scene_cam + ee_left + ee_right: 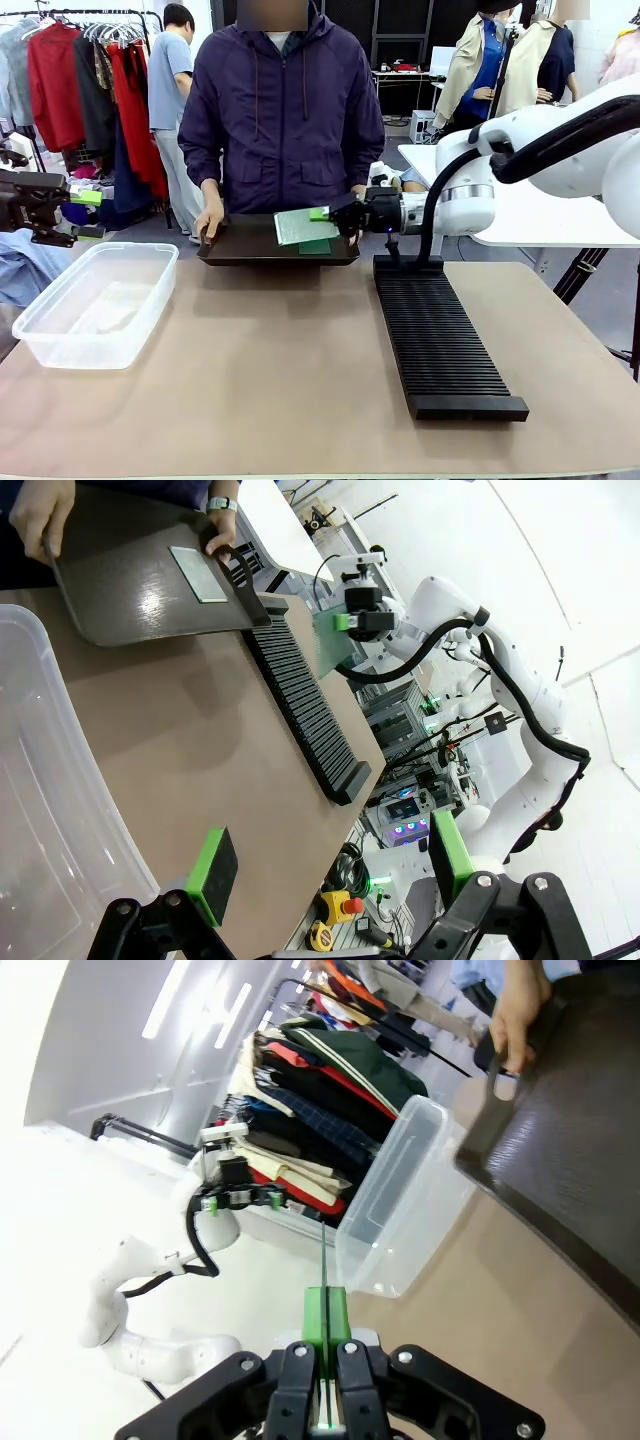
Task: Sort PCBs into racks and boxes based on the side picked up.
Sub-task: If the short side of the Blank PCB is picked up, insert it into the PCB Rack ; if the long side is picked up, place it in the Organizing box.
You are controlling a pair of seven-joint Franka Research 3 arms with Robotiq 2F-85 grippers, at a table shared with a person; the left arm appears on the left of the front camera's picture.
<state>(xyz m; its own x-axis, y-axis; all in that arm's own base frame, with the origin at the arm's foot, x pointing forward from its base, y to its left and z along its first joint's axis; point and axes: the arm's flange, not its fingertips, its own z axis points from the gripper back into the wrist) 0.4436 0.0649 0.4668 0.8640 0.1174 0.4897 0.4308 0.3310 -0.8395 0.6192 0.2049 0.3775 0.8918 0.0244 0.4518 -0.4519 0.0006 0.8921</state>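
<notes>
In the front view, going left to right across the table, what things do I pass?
tub → tray → rack

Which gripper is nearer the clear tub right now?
Left. The left gripper hangs open beside the clear tub, off its left end; the right gripper is across the table over the person's black tray, shut on a PCB.
</notes>
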